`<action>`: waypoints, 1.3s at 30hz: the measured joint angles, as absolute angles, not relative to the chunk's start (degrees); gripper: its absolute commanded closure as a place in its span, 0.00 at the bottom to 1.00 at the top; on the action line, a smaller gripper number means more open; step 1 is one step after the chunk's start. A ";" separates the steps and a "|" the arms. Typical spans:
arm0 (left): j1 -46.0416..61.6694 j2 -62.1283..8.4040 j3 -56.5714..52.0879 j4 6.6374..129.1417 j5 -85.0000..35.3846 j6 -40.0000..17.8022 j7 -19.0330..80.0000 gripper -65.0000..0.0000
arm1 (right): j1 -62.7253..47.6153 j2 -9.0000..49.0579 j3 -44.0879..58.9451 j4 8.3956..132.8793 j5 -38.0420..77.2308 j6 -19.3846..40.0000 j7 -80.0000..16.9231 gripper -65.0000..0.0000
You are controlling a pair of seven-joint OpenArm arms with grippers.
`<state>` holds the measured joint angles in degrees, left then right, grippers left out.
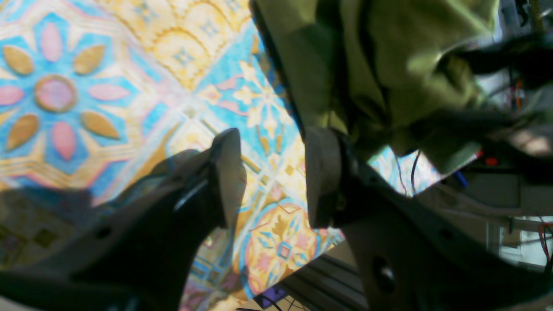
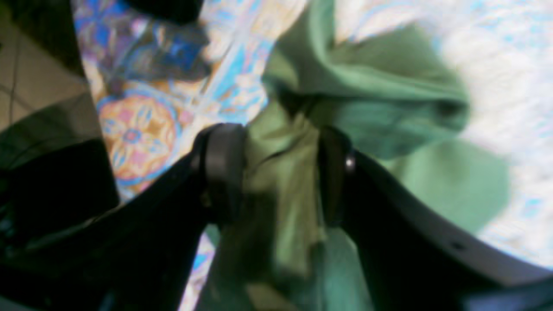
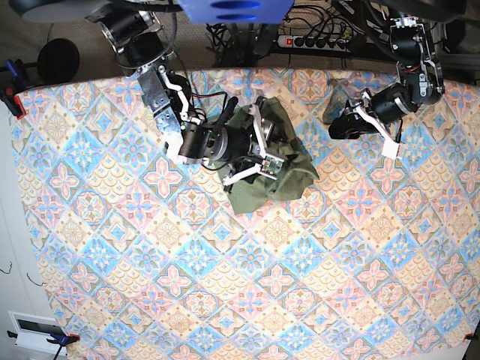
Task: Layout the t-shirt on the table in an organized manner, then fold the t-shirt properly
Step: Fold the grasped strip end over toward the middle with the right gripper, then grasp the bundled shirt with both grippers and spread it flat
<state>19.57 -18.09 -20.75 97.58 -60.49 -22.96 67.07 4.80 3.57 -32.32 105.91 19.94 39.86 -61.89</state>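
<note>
shirt (image 3: 266,176): lying bunched on the bench (image 3: 150,285), upper middle
right end effector (image 2: 276,172): jaws spreading, cloth sitting between them
left end effector (image 1: 270,177): spread, hovering empty beside the shirt

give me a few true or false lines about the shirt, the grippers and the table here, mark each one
1. The t-shirt lies in a crumpled heap on the table. True.
2. The right gripper has olive fabric between its fingers. True.
3. The left gripper is clamped on a sleeve. False: it is open, empty, with only patterned cloth behind it.
4. The shirt is folded into a neat rectangle. False: it is bunched and wrinkled.
5. In the base view both arms are over the shirt. False: the left arm is off to the side.
</note>
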 measured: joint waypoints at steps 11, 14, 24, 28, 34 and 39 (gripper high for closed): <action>19.68 -18.24 -20.75 97.56 -60.51 -22.94 67.07 0.63 | 3.60 3.16 -18.59 106.72 19.86 39.86 -61.71 0.59; 19.68 -18.24 -20.75 97.56 -60.53 -22.96 67.09 0.63 | 3.70 3.03 -15.75 103.37 19.86 39.86 -61.47 0.64; 13.02 -18.06 -16.86 97.62 -61.12 -23.00 67.07 0.63 | 1.43 3.20 -26.76 99.13 19.66 39.86 -62.19 0.83; 11.35 -16.58 -16.36 97.54 -60.12 -22.74 67.05 0.63 | 2.13 2.87 -33.82 99.15 19.49 39.86 -61.87 0.84; 7.44 -15.22 -15.33 92.71 -60.12 -22.85 67.44 0.63 | 3.18 3.40 -34.04 98.61 16.86 39.86 -62.04 0.84; 2.79 -14.90 -12.08 87.72 -57.14 -22.92 67.05 0.63 | 6.46 2.68 -31.11 98.65 15.57 40.03 -60.75 0.84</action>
<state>2.79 -14.90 -12.08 87.72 -57.14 -22.92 67.05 6.46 2.68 -31.11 98.65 15.57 40.03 -60.75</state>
